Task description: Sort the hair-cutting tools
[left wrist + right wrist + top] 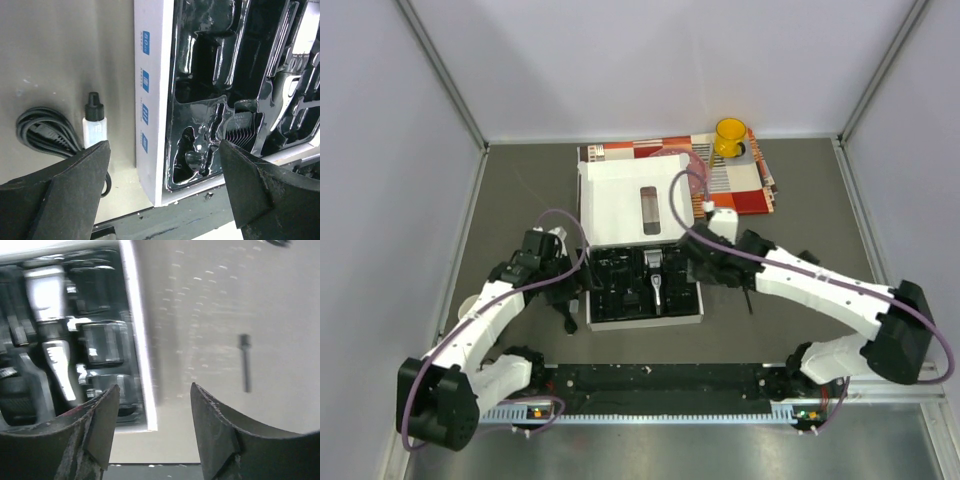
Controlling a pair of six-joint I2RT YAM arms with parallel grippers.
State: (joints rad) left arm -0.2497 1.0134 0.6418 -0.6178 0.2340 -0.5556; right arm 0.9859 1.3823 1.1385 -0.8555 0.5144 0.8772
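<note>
The black-and-silver clipper (658, 285) lies in the black moulded tray (620, 300) of the white box; it also shows in the left wrist view (287, 85) and, blurred, in the right wrist view (50, 315). A black guard comb (242, 131) sits in the tray. A coiled black cord (42, 132) and a small clear bottle with a black cap (94, 125) lie on the table left of the box. A thin black stick (245, 362) lies right of the box (750, 298). My left gripper (164, 165) is open and empty over the box's left wall. My right gripper (154, 407) is open and empty over the box's right edge.
The box's white lid (620, 195) stands open behind the tray. A yellow cup (729, 137) stands on a striped cloth mat at the back right. Grey walls close in the table on three sides. A black rail (660, 380) runs along the near edge.
</note>
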